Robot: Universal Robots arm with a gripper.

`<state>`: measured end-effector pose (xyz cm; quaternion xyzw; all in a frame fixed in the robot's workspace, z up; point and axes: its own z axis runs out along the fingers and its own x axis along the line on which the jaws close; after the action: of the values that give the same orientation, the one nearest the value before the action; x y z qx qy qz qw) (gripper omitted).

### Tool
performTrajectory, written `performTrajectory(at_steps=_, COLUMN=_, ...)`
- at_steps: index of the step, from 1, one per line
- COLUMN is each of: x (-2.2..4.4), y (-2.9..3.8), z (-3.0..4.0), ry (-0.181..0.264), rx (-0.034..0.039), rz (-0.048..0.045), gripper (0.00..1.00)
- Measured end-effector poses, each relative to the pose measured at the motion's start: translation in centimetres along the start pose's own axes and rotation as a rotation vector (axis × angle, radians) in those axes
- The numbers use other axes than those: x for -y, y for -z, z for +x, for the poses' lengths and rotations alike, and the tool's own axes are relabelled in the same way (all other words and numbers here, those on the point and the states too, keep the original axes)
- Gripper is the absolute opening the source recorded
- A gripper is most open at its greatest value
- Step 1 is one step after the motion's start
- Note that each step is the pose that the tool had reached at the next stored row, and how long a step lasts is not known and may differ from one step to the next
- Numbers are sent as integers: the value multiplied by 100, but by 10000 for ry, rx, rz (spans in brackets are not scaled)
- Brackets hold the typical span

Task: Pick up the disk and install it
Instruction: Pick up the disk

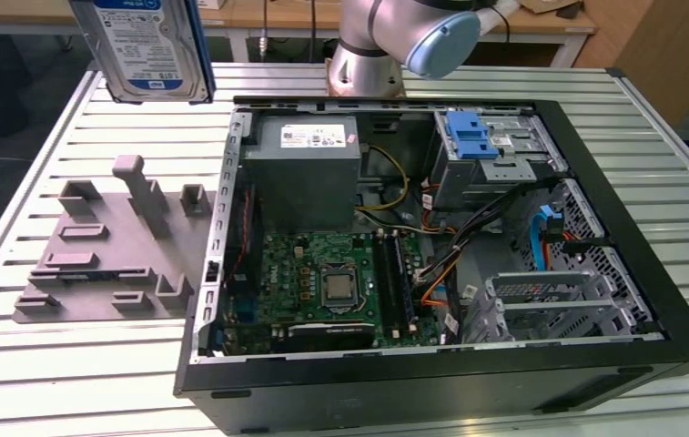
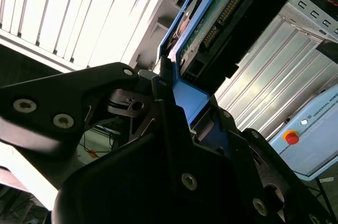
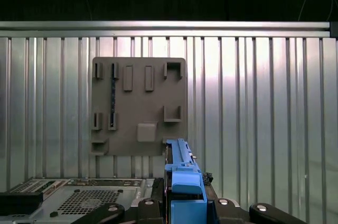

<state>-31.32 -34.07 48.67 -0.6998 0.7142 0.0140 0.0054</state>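
Closest to where I stand is the black wall of the open computer case [image 1: 441, 364], which lies on its side on the slatted metal bench [image 1: 77, 382] and takes up the exterior view's right and middle. At the far side of the bench, behind the case, rises the robot arm [image 1: 430, 36]. On the exterior view's left, just beside the case, a grey fixture plate [image 1: 101, 255] with raised blocks lies flat on the slats.

Inside the case, the grey power supply [image 1: 301, 173] sits at the far left, the green motherboard [image 1: 319, 282] nearer to me, and the metal drive cage [image 1: 490, 150] with its blue latch [image 1: 471, 137] at the far right.

The disk [image 1: 150, 45] is outside the case, held in the air above the far left of the bench, beyond the fixture plate. Its white-and-blue label faces me, and it seems to hang roughly upright, though its top runs out of sight.

In the second wrist view the hand [image 2: 185, 97] is closed on the disk, its black fingers [image 2: 158, 89] pressed against the blue bracket [image 2: 190, 97] at one end.
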Motion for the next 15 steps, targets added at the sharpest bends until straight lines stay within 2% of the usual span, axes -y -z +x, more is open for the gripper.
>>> performTrajectory(at_steps=9, x=66, y=1, z=11, ry=-1, rx=0, rz=0, gripper=37)
performTrajectory(at_steps=15, x=87, y=1, z=10, ry=-1, rx=0, rz=0, gripper=37)
